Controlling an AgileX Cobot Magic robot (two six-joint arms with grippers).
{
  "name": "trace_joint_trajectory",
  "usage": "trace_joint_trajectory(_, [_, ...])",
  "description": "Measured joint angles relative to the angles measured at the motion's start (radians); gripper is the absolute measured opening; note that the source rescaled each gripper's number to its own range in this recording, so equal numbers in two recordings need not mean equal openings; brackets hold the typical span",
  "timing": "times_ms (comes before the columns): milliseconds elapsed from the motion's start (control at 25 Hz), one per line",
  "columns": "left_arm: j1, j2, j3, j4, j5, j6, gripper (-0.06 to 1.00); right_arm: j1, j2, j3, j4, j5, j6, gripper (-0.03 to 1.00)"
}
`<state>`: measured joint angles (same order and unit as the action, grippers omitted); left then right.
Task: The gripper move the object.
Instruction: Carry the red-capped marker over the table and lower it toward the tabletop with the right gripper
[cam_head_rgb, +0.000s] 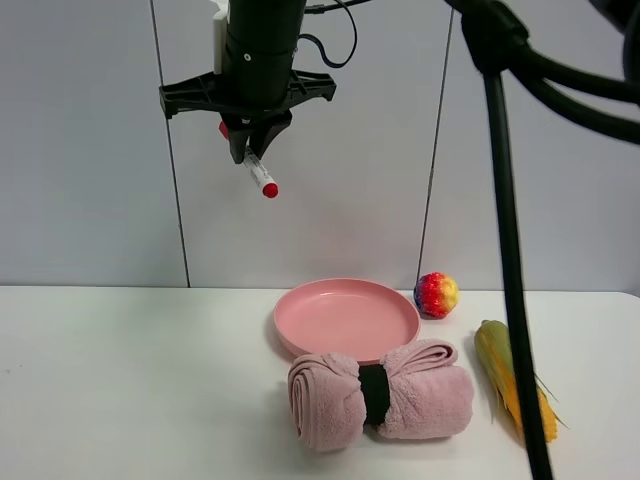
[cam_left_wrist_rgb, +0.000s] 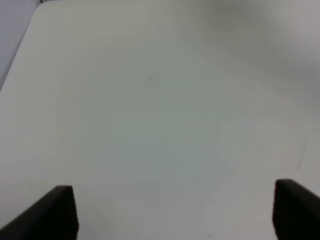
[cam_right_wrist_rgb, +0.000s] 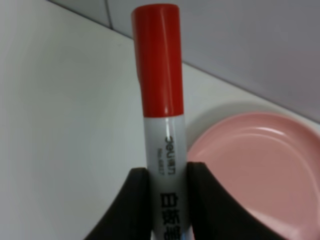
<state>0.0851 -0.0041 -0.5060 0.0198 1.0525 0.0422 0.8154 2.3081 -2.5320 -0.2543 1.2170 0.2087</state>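
One marker pen (cam_head_rgb: 262, 176) hangs high above the table (cam_head_rgb: 120, 380), tilted with its red cap up, our right gripper (cam_head_rgb: 252, 140) clenched on its barrel, up and left of the pink plate (cam_head_rgb: 340, 315). We judge the pick-up done; lowering and release remain. Our left gripper (cam_left_wrist_rgb: 174, 189) stands spread, holding nothing.

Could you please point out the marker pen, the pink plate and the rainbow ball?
marker pen (cam_right_wrist_rgb: 164, 131), right wrist view, white barrel below red cap.
pink plate (cam_head_rgb: 345, 318), exterior high view, bare inner surface.
rainbow ball (cam_head_rgb: 436, 295), exterior high view, its middle.
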Motion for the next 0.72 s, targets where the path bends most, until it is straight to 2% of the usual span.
trace_joint_trajectory(160, [0.0, 0.0, 0.0, 0.0, 0.0, 0.0, 1.0, -0.032, -0.001, 0.0, -0.026, 0.0, -0.114, 0.0])
trace_joint_trajectory(320, [0.0, 0.0, 0.0, 0.0, 0.0, 0.0, 1.0, -0.058, -0.017, 0.063, -0.039, -0.002, -0.136, 0.0])
trace_joint_trajectory(440, [0.0, 0.0, 0.0, 0.0, 0.0, 0.0, 1.0, -0.067, -0.082, 0.22, -0.04, -0.002, -0.127, 0.0])
trace_joint_trajectory(720, [0.0, 0.0, 0.0, 0.0, 0.0, 0.0, 1.0, -0.111, -0.309, 0.653, -0.03, -0.004, 0.017, 0.0])
